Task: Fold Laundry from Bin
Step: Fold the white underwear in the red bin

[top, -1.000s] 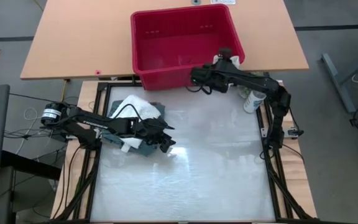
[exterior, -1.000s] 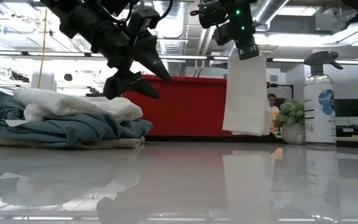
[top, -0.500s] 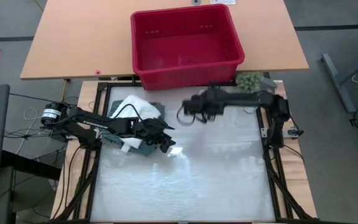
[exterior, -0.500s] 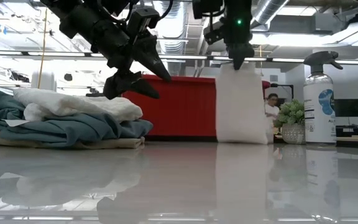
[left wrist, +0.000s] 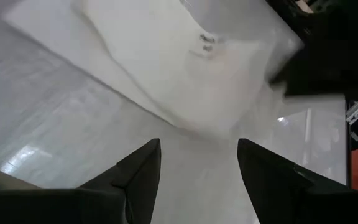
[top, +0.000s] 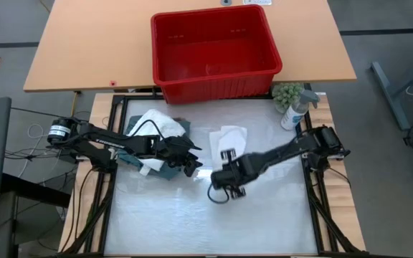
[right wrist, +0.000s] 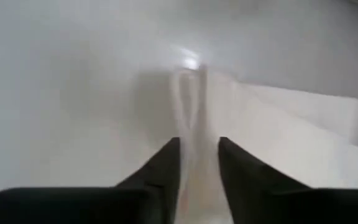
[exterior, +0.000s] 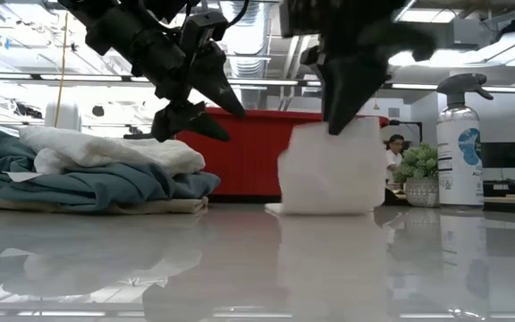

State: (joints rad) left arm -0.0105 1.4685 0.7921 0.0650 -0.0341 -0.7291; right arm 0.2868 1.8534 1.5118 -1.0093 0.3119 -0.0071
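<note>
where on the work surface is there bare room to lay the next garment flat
The whole near half of the work surface, below both arms, is bare, and so is the strip between the white cloth and the spray bottle. It is crowded at the far left, where the folded pile sits under the left hand, and mid-table around the right hand.

Two dark, jointed robot arms

The left arm and right arm are black, segmented, trailing thin black cables; each end effector ends in two tapered, wedge-shaped dark fingers.
</note>
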